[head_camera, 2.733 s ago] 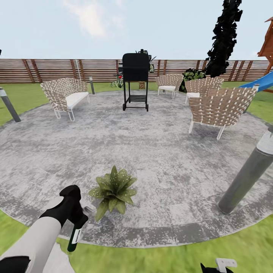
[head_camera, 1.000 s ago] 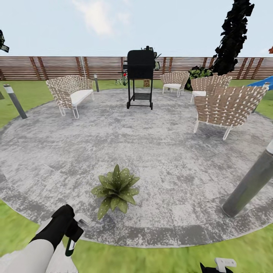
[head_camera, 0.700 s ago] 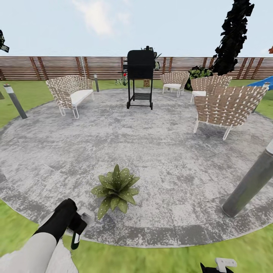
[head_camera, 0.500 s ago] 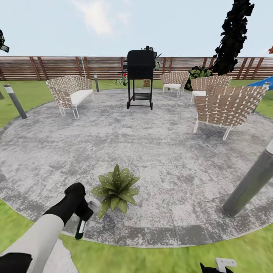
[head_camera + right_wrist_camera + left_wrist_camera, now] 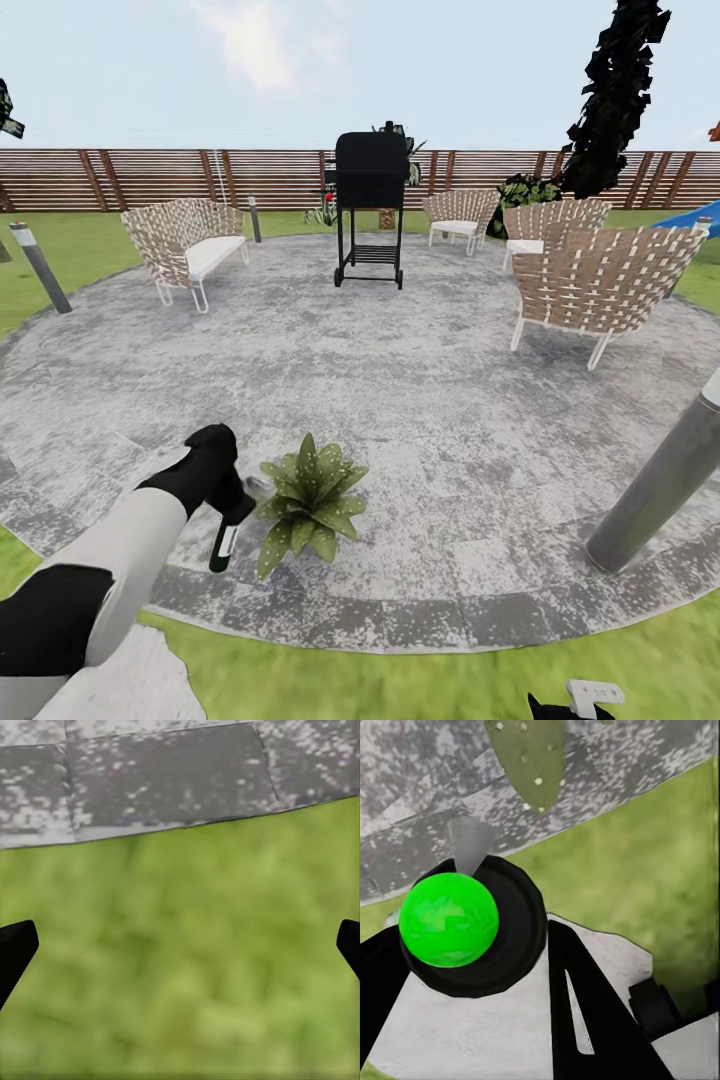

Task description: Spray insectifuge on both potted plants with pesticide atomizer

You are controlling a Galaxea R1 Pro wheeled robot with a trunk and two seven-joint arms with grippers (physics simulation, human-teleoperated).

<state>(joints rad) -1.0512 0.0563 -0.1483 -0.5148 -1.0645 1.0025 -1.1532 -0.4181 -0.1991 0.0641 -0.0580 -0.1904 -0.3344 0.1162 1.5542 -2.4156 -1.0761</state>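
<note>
Left gripper (image 5: 232, 512) clamped on pesticide atomizer (image 5: 224, 545), bottle hanging near-vertical just beside potted plant (image 5: 305, 497) — left arm nearer; right gripper (image 5: 180, 937) fingertips wide apart over lawn (image 5: 187, 945).

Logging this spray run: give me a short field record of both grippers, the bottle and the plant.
left gripper: shut on the dark green, white-labelled pesticide atomizer, which hangs down
potted plant: speckled green rosette on the grey paved patio, just right of the atomizer
right gripper: open, over the lawn
nearby: grey bollard lamp post
</note>
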